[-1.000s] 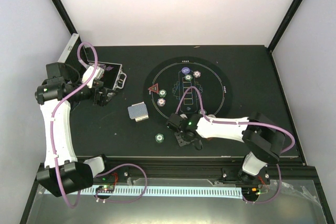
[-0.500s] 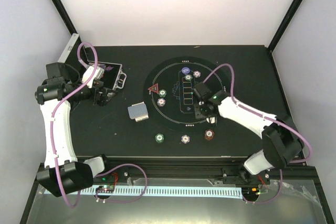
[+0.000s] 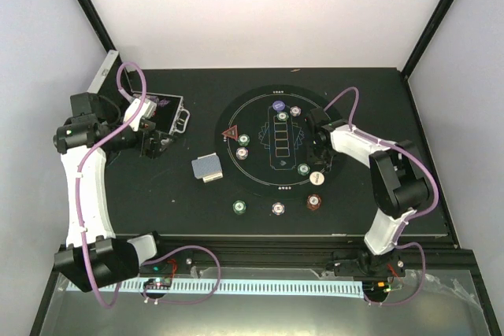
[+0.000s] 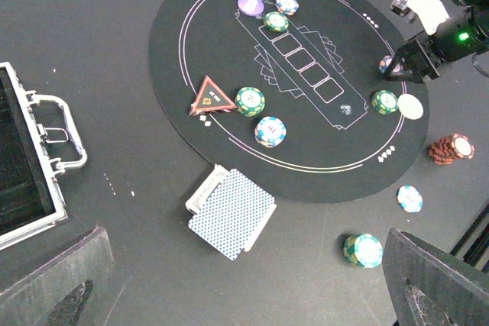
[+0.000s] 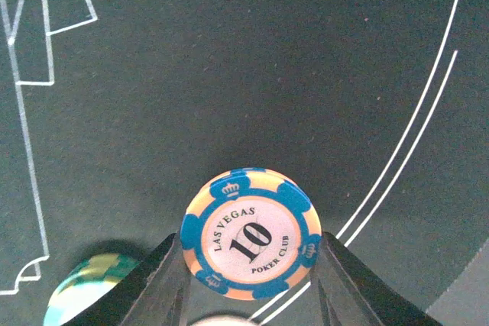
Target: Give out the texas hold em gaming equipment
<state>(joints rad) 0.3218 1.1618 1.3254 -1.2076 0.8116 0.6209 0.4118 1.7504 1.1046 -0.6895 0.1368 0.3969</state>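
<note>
Silver case (image 4: 19, 173) lies open, dark inside; right pincer (image 5: 250, 253) clasps chip (image 5: 250, 230).

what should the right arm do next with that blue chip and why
Probably open the jaws to release it here. The right gripper has the blue 10 chip lying flat between its jaws, both touching it, over the round mat just inside the double rim line. This looks like a seat spot, though I can't tell if the chip is resting on the mat.
</note>
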